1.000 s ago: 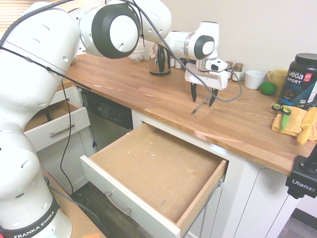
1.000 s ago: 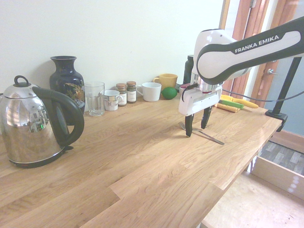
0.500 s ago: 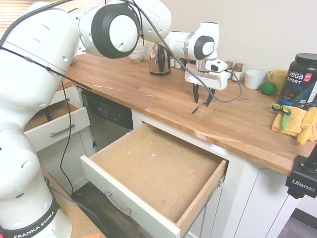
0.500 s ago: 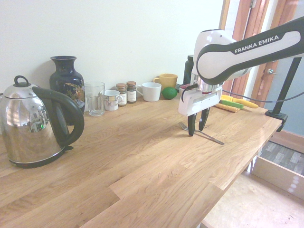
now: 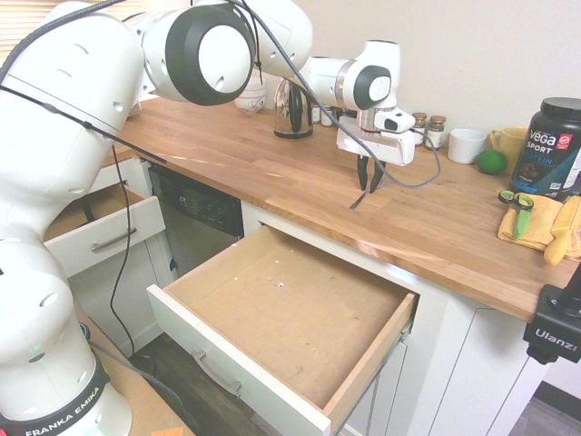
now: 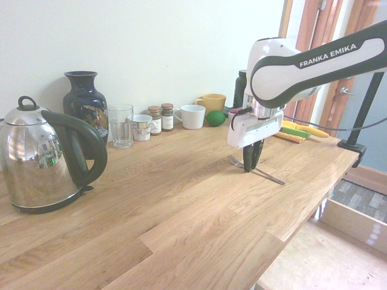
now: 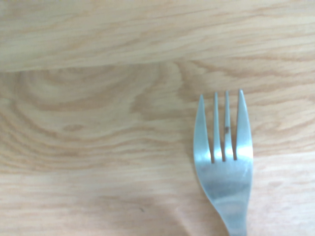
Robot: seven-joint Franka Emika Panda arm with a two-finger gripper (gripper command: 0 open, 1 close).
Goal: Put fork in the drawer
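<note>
Claw (image 6: 250, 167) points straight down at the wooden table (image 6: 181, 205); its fingers are closing in the air well above the fork (image 6: 257, 171), holding nothing; fork lies flat on the table w/ handle running out toward the table's front edge; wrist view shows the four tines (image 7: 222, 147) flat against the wood grain. The drawer (image 5: 290, 318) stands pulled wide open below the table edge, brown bottom bare; fork is well apart from it, up on the table. Kettle (image 6: 45, 160), vase (image 6: 84, 103), glass (image 6: 121, 125) & mugs sit near the wall; green-handled scissors (image 5: 517, 204) lie on a yellow cloth (image 5: 536, 225) off to the side.
</note>
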